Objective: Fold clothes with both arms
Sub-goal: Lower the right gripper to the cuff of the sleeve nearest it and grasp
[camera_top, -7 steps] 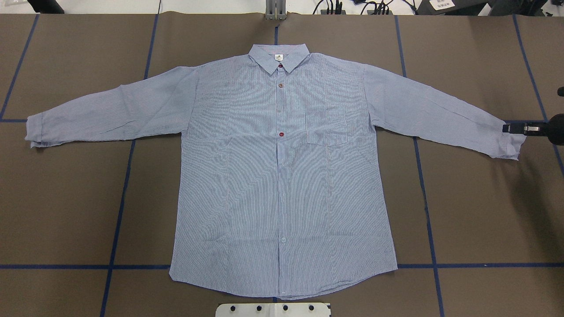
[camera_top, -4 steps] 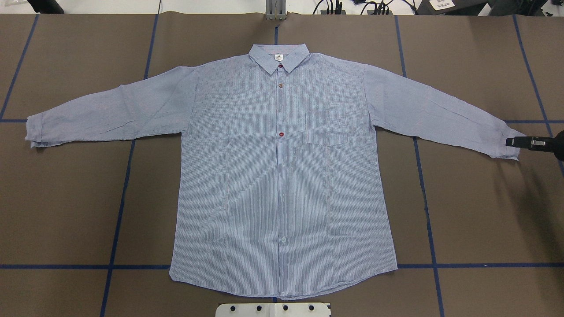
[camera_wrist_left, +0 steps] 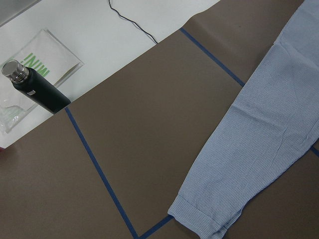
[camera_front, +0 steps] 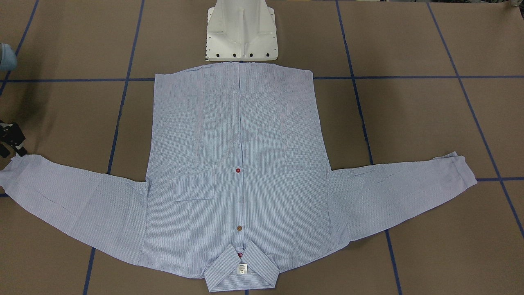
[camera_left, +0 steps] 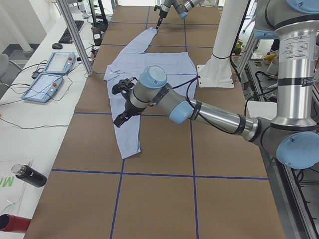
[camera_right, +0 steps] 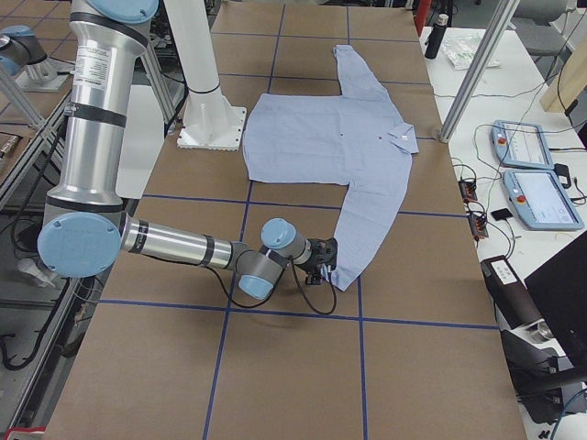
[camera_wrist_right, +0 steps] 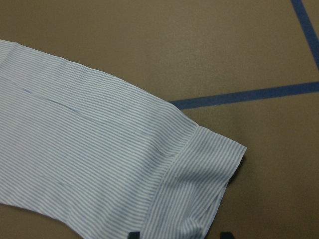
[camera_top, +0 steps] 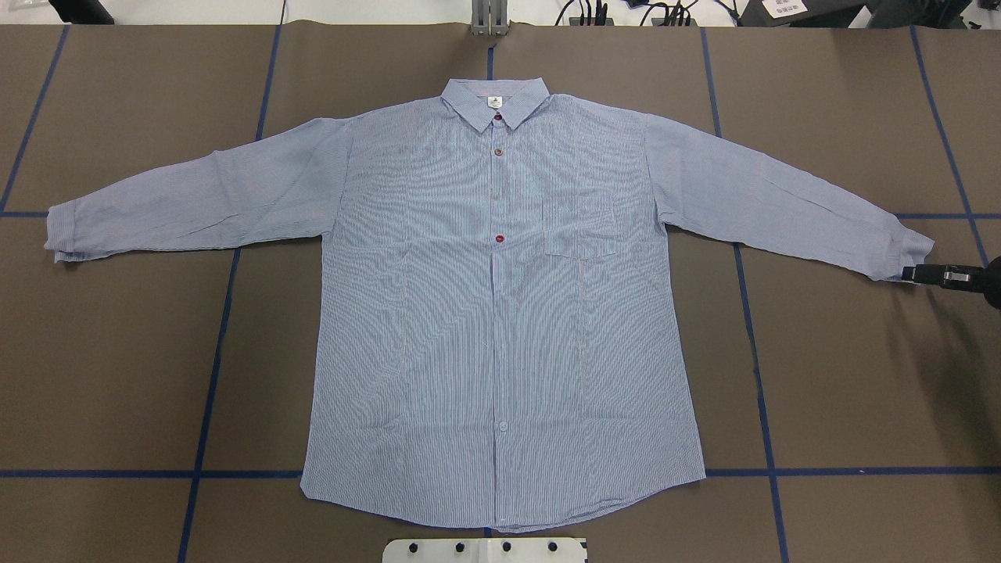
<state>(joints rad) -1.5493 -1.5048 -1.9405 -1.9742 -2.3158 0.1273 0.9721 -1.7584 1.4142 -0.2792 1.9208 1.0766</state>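
You have the shirt (camera_top: 500, 313) flat on the worktop (camera_top: 117, 352) w/ no fold made yet: right gripper (camera_top: 913, 274) sits spread beside its cuff (camera_top: 907, 252), left gripper (camera_left: 126, 118) state can't be told.

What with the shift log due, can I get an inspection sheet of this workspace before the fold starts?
Surface: brown paper-covered table with blue tape grid, flat.
Job's things: light blue-and-white striped long-sleeved shirt spread flat, front up, sleeves out.
Clutter: black metal-capped bottle on the white side bench.
Grippers: right gripper open at the end of one sleeve; left gripper raised near the other sleeve, state unclear.
Cables: black cables at the table's far edge.
Surroundings: white pedestal base; two blue-edged teach pendants on a bench.
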